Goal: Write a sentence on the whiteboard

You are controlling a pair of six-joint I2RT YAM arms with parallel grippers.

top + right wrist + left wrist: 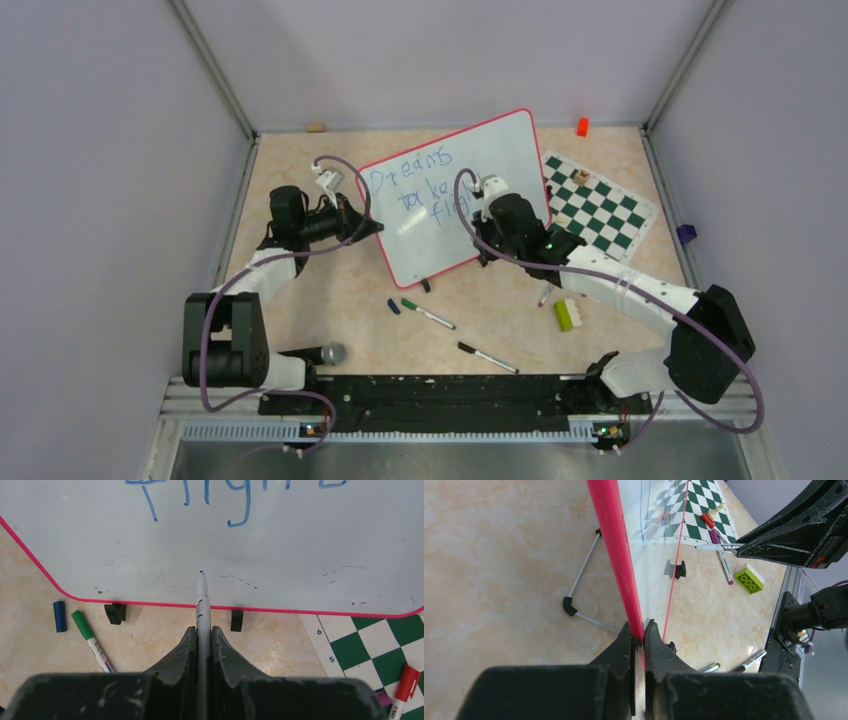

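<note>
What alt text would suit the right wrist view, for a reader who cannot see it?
The right gripper, shut on a white marker, points its tip at the lower part of the red-framed whiteboard, just under blue handwritten letters. Beside the board on the table lie a green-capped marker and a blue cap; a chess mat shows at the right.

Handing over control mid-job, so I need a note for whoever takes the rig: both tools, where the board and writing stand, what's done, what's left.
Left tool: shut on the red left edge of the whiteboard, apparently steadying it.
Right tool: shut on a marker, tip aimed at bare board below the writing; contact unclear.
Whiteboard: standing tilted mid-table, beside the chess mat.
Done: the sentence, three blue lines starting "Dreams".
Left: probably little or no writing; then likely set the marker down and release the board.
</note>
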